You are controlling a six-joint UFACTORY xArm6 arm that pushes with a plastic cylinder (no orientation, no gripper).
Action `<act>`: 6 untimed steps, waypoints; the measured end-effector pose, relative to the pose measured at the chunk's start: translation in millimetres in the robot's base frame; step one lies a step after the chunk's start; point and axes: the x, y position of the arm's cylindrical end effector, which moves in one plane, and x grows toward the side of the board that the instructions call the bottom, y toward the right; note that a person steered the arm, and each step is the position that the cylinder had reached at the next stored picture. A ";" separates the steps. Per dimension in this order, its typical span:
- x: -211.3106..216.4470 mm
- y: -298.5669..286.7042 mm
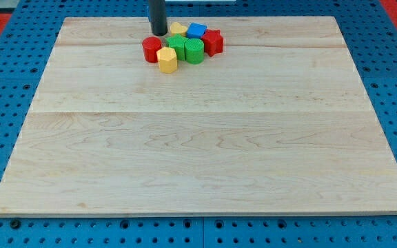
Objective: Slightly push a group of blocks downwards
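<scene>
Resting at the view's top, my tip [158, 32], without jaws, holds nothing, just above-left of the block cluster [182, 47].

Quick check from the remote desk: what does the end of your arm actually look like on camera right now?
Only a straight, dark grey rod shows, round in section and smooth, coming in from the view's top edge. My tip is its blunt lower end, standing at the upper left of the cluster, beside the yellow block and above the red cylinder. No cables, markings or joints are visible; the rest of the arm is out of frame.
</scene>
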 end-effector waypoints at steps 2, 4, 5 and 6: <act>-36.2 16.3; -13.4 57.4; 5.8 38.5; 5.9 25.3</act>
